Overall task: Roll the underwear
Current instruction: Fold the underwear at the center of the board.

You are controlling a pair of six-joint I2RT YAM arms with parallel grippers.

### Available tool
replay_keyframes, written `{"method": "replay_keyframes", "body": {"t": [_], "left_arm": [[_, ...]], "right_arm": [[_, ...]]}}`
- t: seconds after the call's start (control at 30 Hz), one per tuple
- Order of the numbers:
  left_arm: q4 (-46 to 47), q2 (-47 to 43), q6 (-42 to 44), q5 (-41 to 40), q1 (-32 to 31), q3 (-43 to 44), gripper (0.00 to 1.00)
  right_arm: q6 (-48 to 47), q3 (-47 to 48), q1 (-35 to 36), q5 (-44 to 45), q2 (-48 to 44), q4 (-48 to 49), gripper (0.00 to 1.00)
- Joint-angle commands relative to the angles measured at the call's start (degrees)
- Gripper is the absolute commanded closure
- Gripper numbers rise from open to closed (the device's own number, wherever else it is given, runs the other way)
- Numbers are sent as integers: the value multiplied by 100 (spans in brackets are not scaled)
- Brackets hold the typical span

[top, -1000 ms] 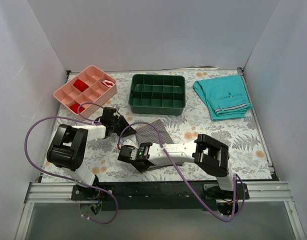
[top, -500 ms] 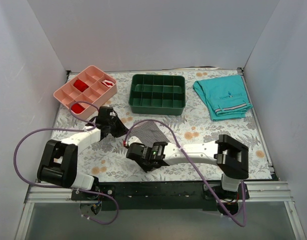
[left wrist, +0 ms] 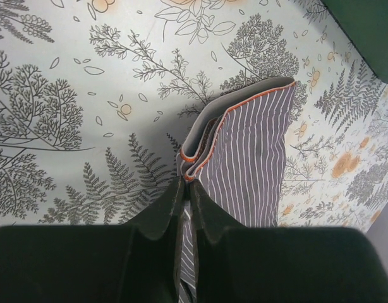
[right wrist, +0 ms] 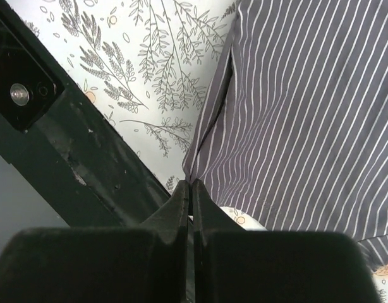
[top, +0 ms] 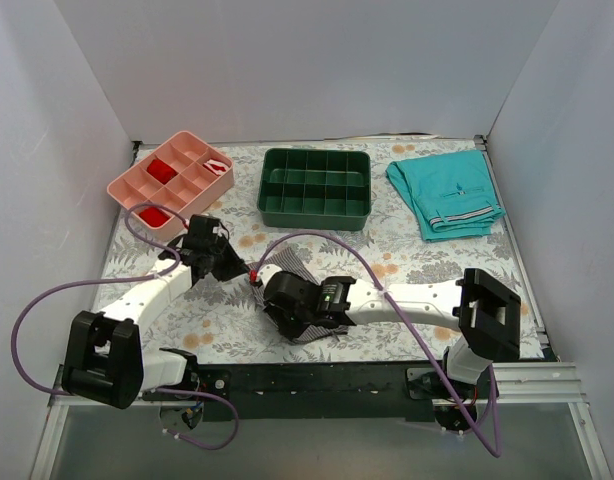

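Observation:
The underwear (top: 284, 266) is grey pinstriped cloth lying near the front middle of the floral table, mostly hidden under my right gripper in the top view. In the left wrist view the underwear (left wrist: 251, 151) shows folded layers with an orange-trimmed edge. My left gripper (top: 245, 270) (left wrist: 187, 187) is shut on that trimmed edge at the cloth's left side. In the right wrist view the striped cloth (right wrist: 295, 113) fills the right half. My right gripper (top: 295, 328) (right wrist: 191, 183) is shut on its near corner, close to the table's front rail.
A pink divided tray (top: 172, 180) with red items stands at the back left. A dark green divided bin (top: 315, 187) is at the back middle. Folded teal shorts (top: 447, 195) lie at the back right. A black rail (top: 317, 375) (right wrist: 67, 145) runs along the near edge. Purple cables loop over both arms.
My right gripper has lifted almost straight up and my left gripper has shifted slightly left. The underwear has bunched narrower between them.

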Motion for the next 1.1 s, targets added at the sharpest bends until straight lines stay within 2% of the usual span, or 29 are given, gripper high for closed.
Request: {"method": "replay_keyframes", "body": {"t": [0.0, 0.43, 0.7, 0.83, 1.07], "left_arm": [[-562, -198, 230, -282, 46, 395, 100], [-1072, 513, 829, -212, -51, 984, 100], [-1151, 1137, 688, -396, -621, 1608, 100], [-1178, 1523, 548, -528, -929, 1907, 100], [-1283, 2024, 495, -678, -1026, 2487, 100]], "right_arm": [[52, -185, -75, -344, -263, 303, 99], [526, -1379, -804, -1214, -975, 1312, 99], [781, -2083, -1305, -1645, -1230, 1972, 99], [817, -2189, -1393, -1628, -1291, 2035, 99], [1132, -2637, -1490, -1303, -1660, 2219, 99]]}}
